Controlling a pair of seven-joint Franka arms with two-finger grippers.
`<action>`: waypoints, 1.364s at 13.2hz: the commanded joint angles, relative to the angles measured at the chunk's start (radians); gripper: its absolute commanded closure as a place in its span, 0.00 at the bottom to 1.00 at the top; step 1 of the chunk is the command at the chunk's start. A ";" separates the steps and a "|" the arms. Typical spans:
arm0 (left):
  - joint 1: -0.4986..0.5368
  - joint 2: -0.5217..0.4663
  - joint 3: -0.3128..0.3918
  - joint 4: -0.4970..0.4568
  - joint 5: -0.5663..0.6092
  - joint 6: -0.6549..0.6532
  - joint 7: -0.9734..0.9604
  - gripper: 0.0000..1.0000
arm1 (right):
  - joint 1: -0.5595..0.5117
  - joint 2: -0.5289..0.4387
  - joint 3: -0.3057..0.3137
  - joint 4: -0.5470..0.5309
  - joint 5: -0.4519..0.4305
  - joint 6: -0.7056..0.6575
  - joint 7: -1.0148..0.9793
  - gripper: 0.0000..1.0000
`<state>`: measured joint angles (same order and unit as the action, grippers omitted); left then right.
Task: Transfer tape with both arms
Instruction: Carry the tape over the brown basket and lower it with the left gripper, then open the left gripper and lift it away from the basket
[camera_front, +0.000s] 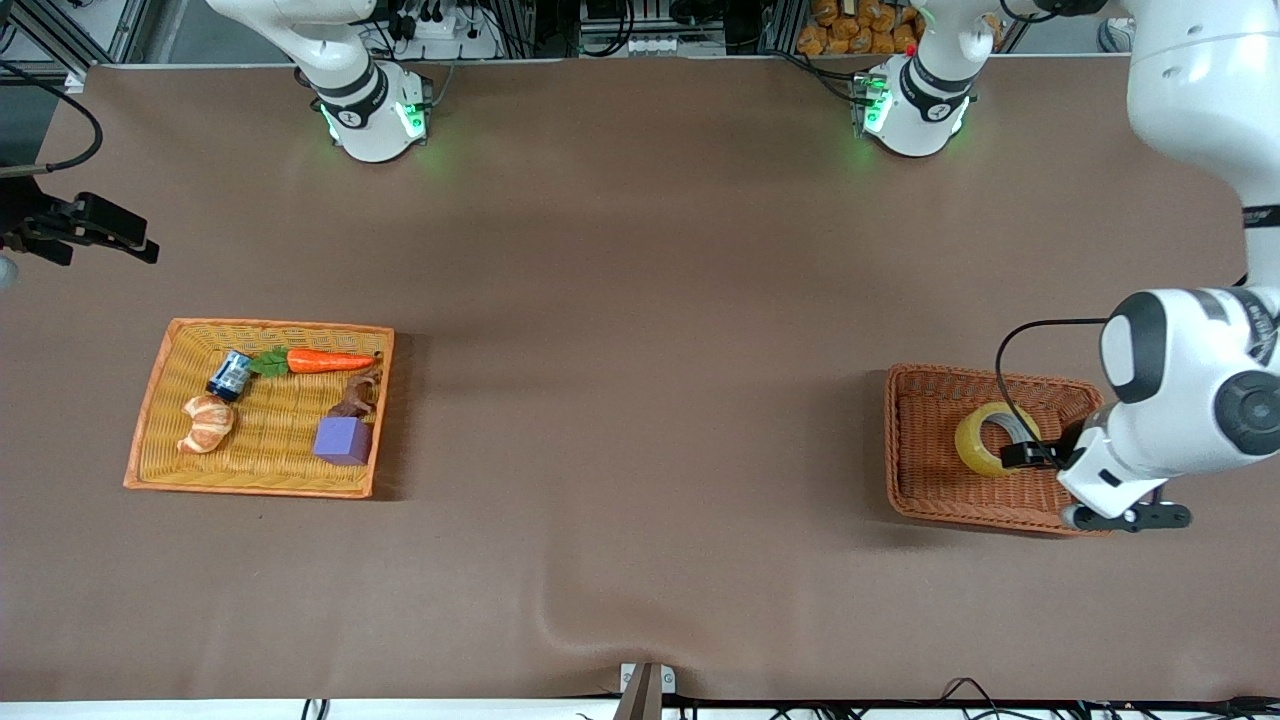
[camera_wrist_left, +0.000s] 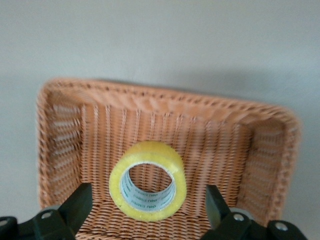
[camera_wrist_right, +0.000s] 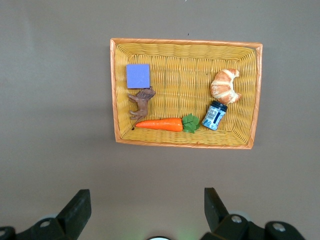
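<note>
Lying flat, the tape (camera_wrist_left: 148, 188) faces the open left gripper (camera_wrist_left: 148, 212)

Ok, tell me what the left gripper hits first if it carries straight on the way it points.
Most likely the tape: the open left gripper points into the brown basket, fingers either side of the roll. How far off it is I cannot tell.

Translucent yellowish ring-shaped tape roll (camera_front: 985, 439) inside brown woven wicker basket (camera_front: 925, 455) at left arm's end, yellow orange-rimmed wicker tray (camera_front: 170, 372) at right arm's end holding orange plastic carrot (camera_front: 325, 361), purple cube block (camera_front: 343, 440).
</note>
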<state>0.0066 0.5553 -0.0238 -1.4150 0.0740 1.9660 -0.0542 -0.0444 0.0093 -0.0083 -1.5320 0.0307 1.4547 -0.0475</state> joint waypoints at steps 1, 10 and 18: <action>0.000 -0.134 -0.027 -0.009 0.010 -0.042 0.016 0.00 | -0.012 -0.008 0.008 0.000 0.000 -0.010 0.012 0.00; 0.001 -0.354 -0.071 -0.004 0.003 -0.301 0.013 0.00 | -0.014 -0.011 0.008 0.000 0.000 -0.010 0.009 0.00; 0.009 -0.456 0.001 -0.007 -0.069 -0.432 0.057 0.00 | -0.015 -0.011 0.008 0.000 0.000 -0.011 0.009 0.00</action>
<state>0.0162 0.1266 -0.0427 -1.3985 0.0297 1.5457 -0.0209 -0.0444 0.0093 -0.0108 -1.5316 0.0307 1.4537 -0.0474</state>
